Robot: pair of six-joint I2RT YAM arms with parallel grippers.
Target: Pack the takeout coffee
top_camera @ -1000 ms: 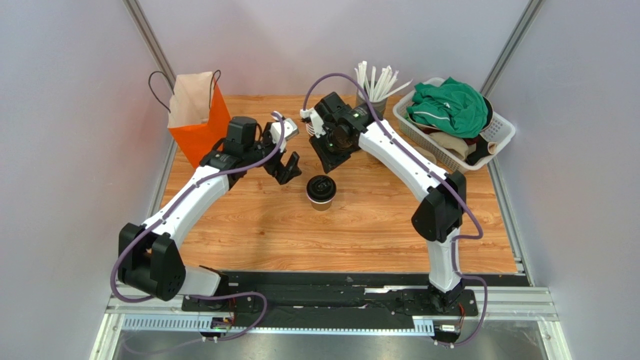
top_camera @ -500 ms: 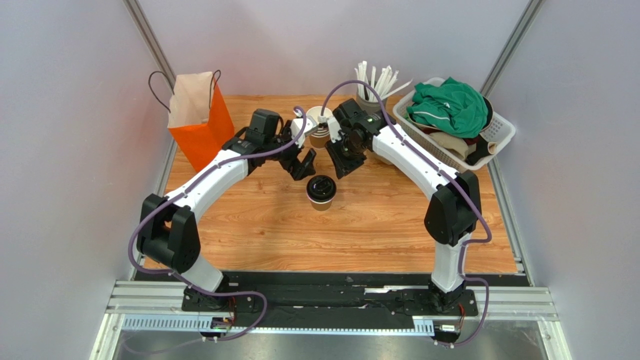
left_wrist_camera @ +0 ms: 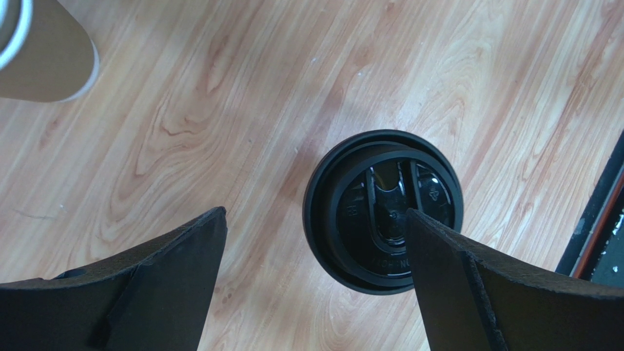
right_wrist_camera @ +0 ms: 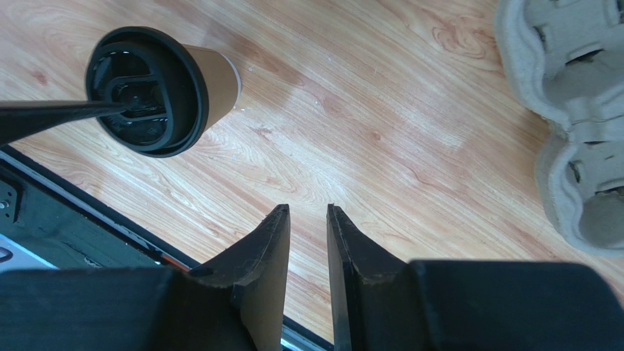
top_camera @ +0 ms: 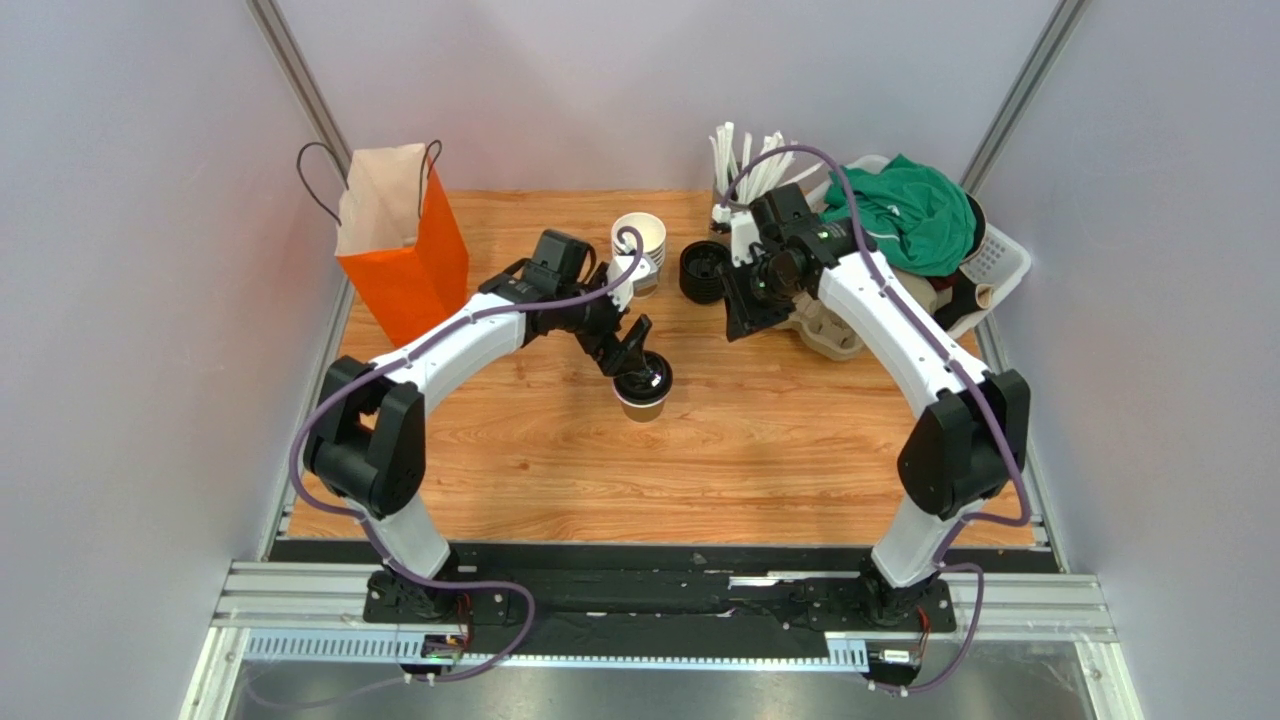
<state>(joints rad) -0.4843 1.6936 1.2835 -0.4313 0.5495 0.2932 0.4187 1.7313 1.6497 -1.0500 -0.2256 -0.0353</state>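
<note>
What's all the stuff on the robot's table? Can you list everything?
takeout coffee: one, brown with black lid, table middle
orange bag: one, orange, back left, standing open
paper cups: one stack, brown, back middle
black lids: one stack, right of paper cups
straws: a bunch, white, back
basket: one, white, back right
green cloth: one, atop basket
cup carrier: one, grey-beige, beside basket
table: one, wooden
left gripper: wide open over takeout coffee
right gripper: narrow gap, empty
</note>
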